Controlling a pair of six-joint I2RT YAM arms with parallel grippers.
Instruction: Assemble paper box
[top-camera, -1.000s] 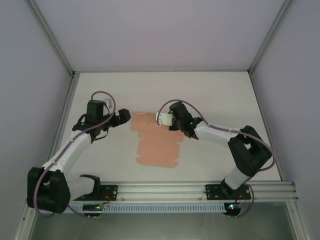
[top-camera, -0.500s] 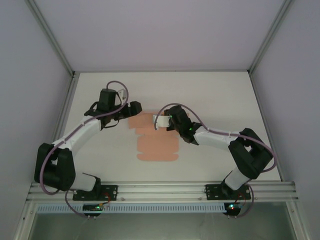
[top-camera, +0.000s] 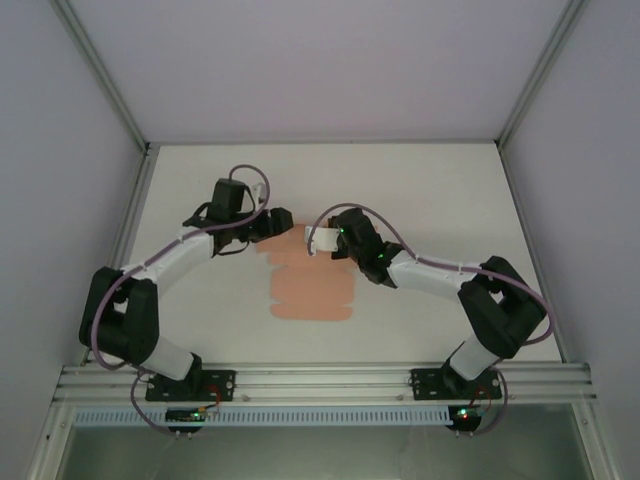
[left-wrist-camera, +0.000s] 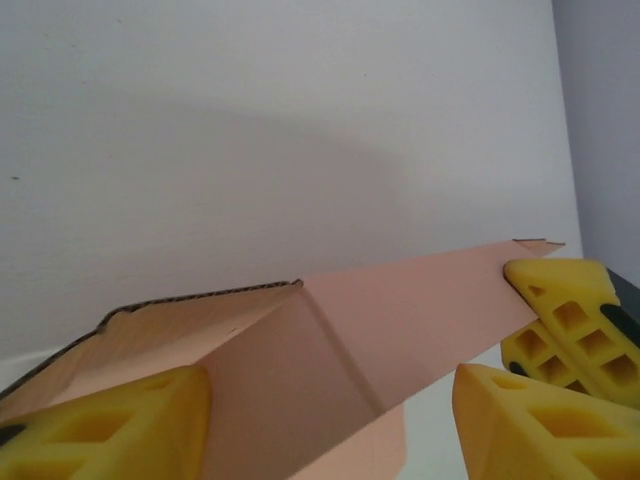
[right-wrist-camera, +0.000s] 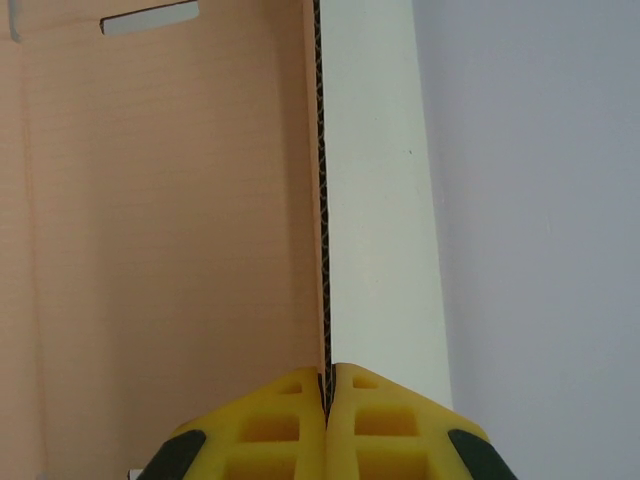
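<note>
Top external view: the paper box (top-camera: 312, 292) is a salmon-pink card sheet lying mostly flat on the white table (top-camera: 440, 190), and its far end reaches up between the two sets of fingers. The left gripper (top-camera: 277, 222) sits at the sheet's far left corner. The right gripper (top-camera: 318, 240) is at the far end just beside it, so the two tips are close together.

Left wrist view: the yellow fingers (left-wrist-camera: 110, 430) stand apart with a raised, creased panel of the card between them. The finger at the lower left lies against the card. The one at the lower right is clear of it, with a strip of table showing in the gap, so nothing is clamped here. Just beyond that finger, the other arm's yellow pads hold the tip of the same panel.

Right wrist view: the two yellow pads (right-wrist-camera: 260, 430) are pressed together on the card's corrugated edge, which runs straight ahead from the fingertips. The pink face stretches to their left, and a narrow slot is cut at its far end.
</note>
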